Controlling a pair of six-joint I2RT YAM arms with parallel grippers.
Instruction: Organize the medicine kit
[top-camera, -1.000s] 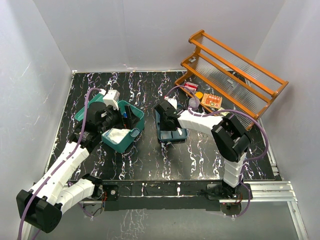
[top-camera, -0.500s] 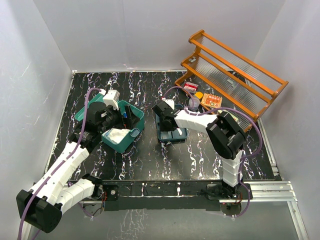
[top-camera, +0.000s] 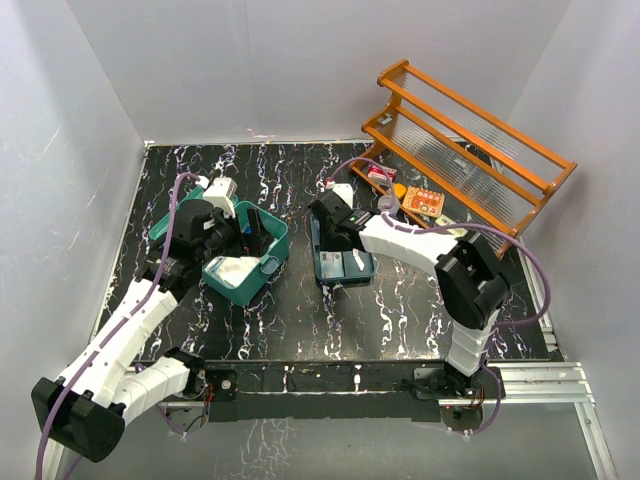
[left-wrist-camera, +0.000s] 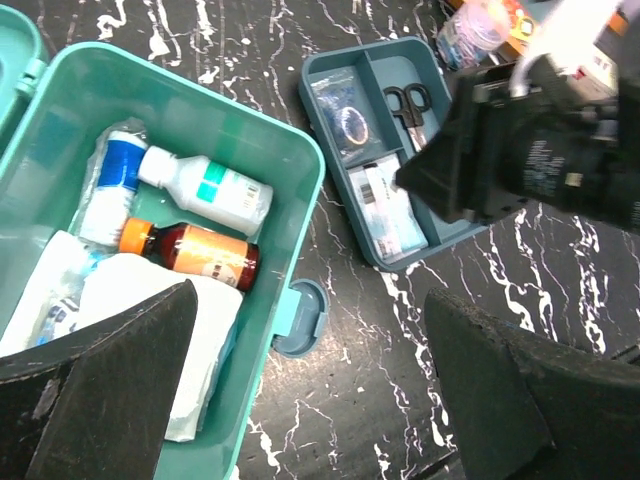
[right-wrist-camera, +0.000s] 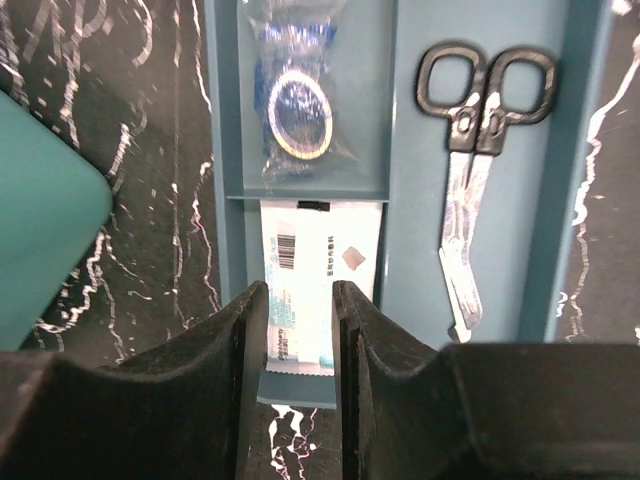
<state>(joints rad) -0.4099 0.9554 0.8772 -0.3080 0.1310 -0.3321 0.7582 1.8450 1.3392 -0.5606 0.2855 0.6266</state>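
A: Where is the medicine kit (left-wrist-camera: 200, 100)?

B: Left side of the table, lid thrown back. A white bottle (left-wrist-camera: 210, 185), a brown bottle (left-wrist-camera: 195, 250) and soft white packs lie inside. Open like this, it looks ready to take more.

A: And the tray (right-wrist-camera: 395, 120)?

B: Just beside the kit, to its right, not touching. It has scissors (right-wrist-camera: 480, 150) in one slot, a bagged roll of tape (right-wrist-camera: 297, 100) in another and a white packet (right-wrist-camera: 315, 270) below the roll. Sorted by kind, I'd judge, so each piece can be picked alone.

A: Left gripper (left-wrist-camera: 310, 295)?

B: Spread wide over the kit's front latch, holding nothing. My guess is it's steadying or waiting.

A: Right gripper (right-wrist-camera: 297, 300)?

B: Over the tray, pointed down, jaws only a narrow gap apart, lined up above the white packet. The packet shows flat through the gap. Nothing gripped; contact I cannot tell.
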